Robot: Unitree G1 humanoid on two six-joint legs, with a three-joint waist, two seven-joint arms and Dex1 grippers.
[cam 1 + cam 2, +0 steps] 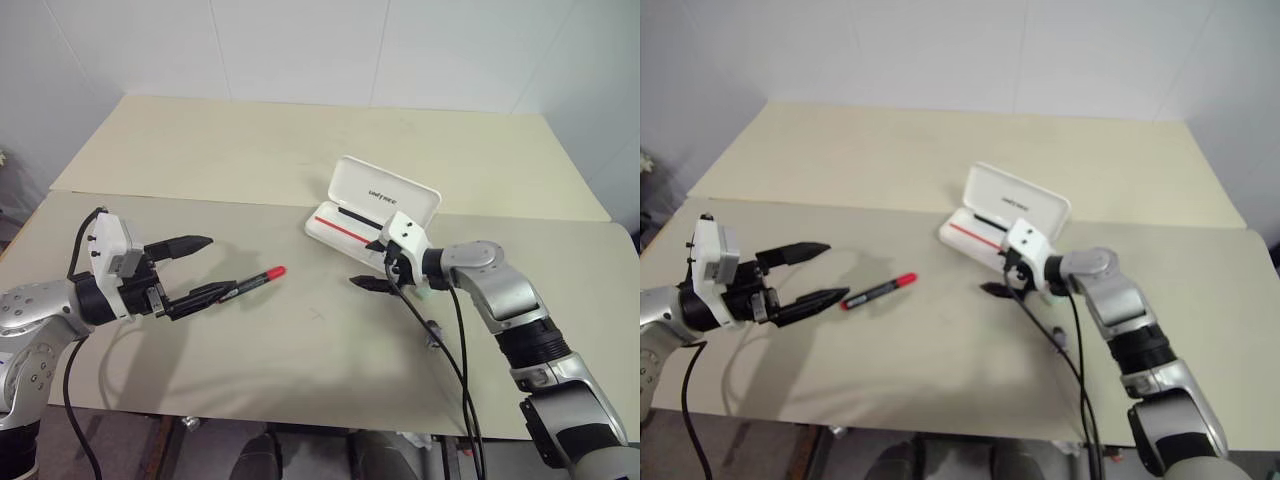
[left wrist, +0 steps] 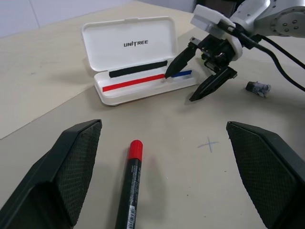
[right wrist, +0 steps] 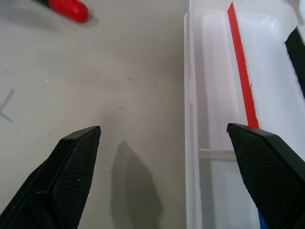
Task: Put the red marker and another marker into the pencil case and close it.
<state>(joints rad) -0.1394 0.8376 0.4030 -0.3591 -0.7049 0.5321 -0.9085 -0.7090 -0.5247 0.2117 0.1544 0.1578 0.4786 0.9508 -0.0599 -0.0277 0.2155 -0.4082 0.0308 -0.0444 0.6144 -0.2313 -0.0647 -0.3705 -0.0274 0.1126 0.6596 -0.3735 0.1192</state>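
While both pincers (image 1: 199,268) (image 2: 206,76) gape empty, right arm hides green marker; red marker (image 1: 878,291) loose.

"UNITREE" in dark print on inside of open pencil case (image 2: 127,45) lid

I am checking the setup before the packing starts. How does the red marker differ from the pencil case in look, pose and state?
The red marker is slim, with a dark barrel and a red cap; the pencil case is flat, white and rectangular. The red marker lies on the table between the open fingers of the left gripper; the pencil case stands open, lid raised, next to the open right gripper. The red marker is capped, while the pencil case shows red and blue stripes inside. Both rest on the table, ungripped.
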